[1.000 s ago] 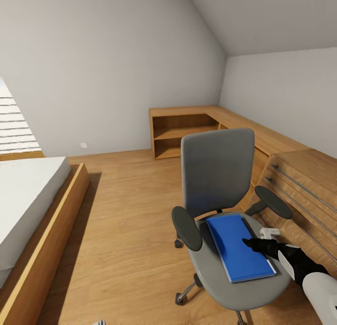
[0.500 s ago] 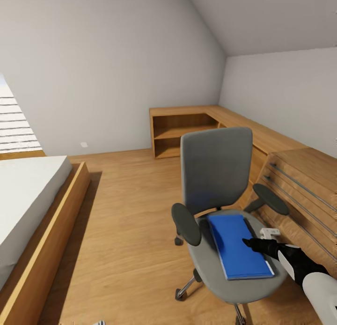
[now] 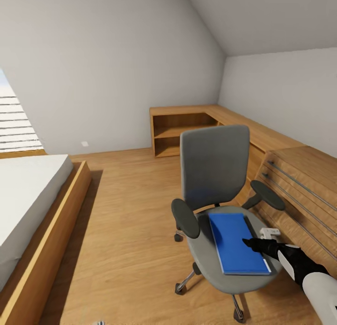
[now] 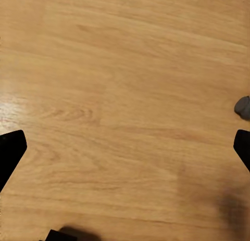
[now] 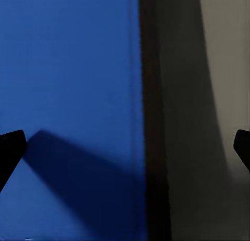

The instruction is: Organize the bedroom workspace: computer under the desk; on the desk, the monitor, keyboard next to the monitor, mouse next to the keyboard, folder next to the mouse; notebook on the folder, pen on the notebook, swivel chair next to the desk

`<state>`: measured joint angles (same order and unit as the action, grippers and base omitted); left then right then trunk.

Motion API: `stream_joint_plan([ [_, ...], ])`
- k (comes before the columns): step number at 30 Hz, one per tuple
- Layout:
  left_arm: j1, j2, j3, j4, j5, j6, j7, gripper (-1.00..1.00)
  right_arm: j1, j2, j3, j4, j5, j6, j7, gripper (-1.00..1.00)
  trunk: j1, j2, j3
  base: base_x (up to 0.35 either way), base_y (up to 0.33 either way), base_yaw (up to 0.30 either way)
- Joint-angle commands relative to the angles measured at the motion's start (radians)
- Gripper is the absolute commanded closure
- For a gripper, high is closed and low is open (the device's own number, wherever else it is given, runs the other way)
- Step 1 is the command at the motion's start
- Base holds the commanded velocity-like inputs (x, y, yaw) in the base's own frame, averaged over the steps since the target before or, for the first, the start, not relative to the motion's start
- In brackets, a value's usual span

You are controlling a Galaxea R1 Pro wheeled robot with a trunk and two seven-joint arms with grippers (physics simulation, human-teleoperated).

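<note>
Hovering over the folder's near right edge, the right gripper spreads its jaws wide, holding nothing.

The blue folder lies flat on the swivel chair seat; open wooden floor between chair and bed; wooden surface along the wall behind; left gripper wide apart, empty, over floor.

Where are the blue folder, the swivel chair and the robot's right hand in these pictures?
blue folder (image 3: 236, 243): head view, middle of its cover.
swivel chair (image 3: 214, 166): head view, grey backrest.
right hand (image 3: 248, 242): head view, black fingertips over the folder's edge.
</note>
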<state>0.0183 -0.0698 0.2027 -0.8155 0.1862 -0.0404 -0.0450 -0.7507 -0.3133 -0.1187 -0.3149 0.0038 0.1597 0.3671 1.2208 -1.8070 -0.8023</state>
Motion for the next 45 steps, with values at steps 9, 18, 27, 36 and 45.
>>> stream_joint_plan([
  [9, 0.0, -0.001, 0.001, 0.014, 0.008, -0.016, -0.004, -1.0, 0.001, 0.0, -0.001, 0.069, 0.008, 0.007, 0.006, -1.0, 0.0, 0.0, -0.001, -0.149, 0.0, 0.0],
  [18, 0.0, -0.001, 0.001, 0.015, 0.008, -0.016, -0.004, -1.0, 0.001, 0.0, -0.001, 0.069, 0.008, 0.007, 0.007, -1.0, 0.0, 0.0, -0.001, -0.008, 0.0, 0.0],
  [27, 0.0, -0.001, 0.001, 0.015, 0.007, -0.016, -0.004, -1.0, 0.001, 0.0, -0.001, 0.069, 0.008, 0.007, 0.007, -1.0, 0.0, 0.0, -0.001, -0.136, 0.0, 0.0],
  [36, 0.0, -0.001, 0.0, 0.015, 0.007, -0.016, -0.006, -1.0, 0.001, 0.0, -0.002, 0.069, 0.008, 0.007, 0.007, -1.0, -0.004, 0.007, 0.002, -0.027, 0.0, 0.0],
  [45, 0.0, -0.001, 0.0, 0.015, 0.007, -0.016, -0.005, -1.0, 0.001, 0.0, -0.001, 0.069, 0.008, 0.006, 0.008, -1.0, -0.038, 0.07, 0.031, -0.001, 0.0, 0.0],
])
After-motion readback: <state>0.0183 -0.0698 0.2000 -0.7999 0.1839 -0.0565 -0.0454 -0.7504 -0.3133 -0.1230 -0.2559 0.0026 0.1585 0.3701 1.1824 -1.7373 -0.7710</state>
